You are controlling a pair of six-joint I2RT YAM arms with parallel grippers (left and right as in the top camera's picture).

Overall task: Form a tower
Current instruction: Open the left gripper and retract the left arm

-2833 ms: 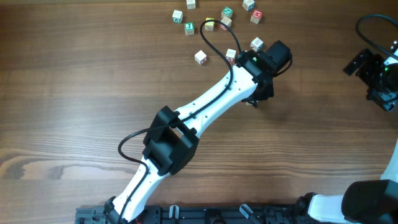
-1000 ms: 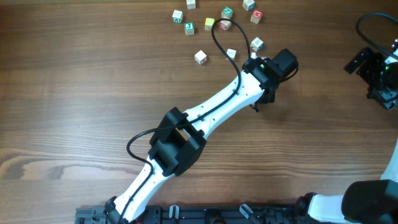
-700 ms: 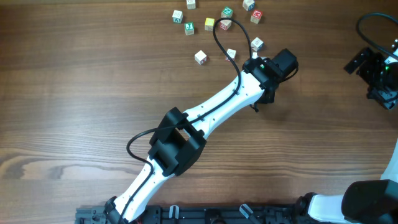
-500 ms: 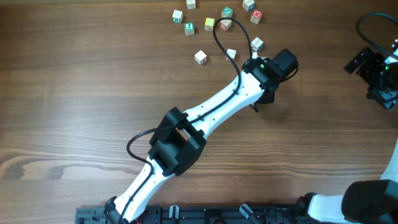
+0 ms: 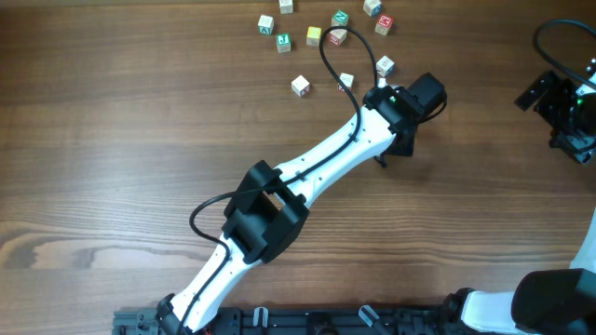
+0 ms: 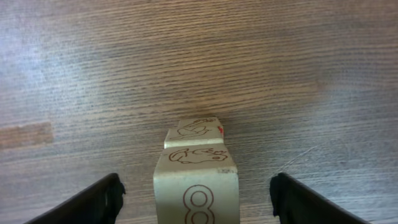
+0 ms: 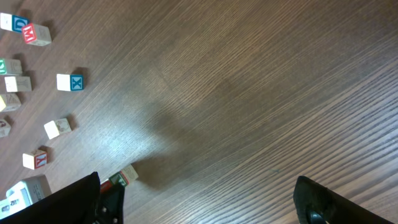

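Observation:
In the left wrist view the tower (image 6: 196, 163) of pale wooden cubes fills the bottom middle. Its nearest cube bears a reddish 8, and a second cube's (image 6: 198, 127) drawn face shows just beyond it. My left gripper (image 6: 196, 183) is open around this column, with a clear gap between each dark finger (image 6: 106, 196) and the cube. From overhead the left arm (image 5: 391, 107) hides the tower. At the far right edge my right gripper (image 7: 202, 190) is open and holds nothing.
Several loose letter cubes lie at the table's far side, among them a yellow one (image 5: 313, 36), a green-marked one (image 5: 340, 19) and a plain pale one (image 5: 300, 86). The left arm's black cable (image 5: 328, 46) loops over them. In the right wrist view the tower shows near the right gripper's left finger.
My left gripper's jaws have opened and let go of the top cube. Neither arm has shifted in the last second.

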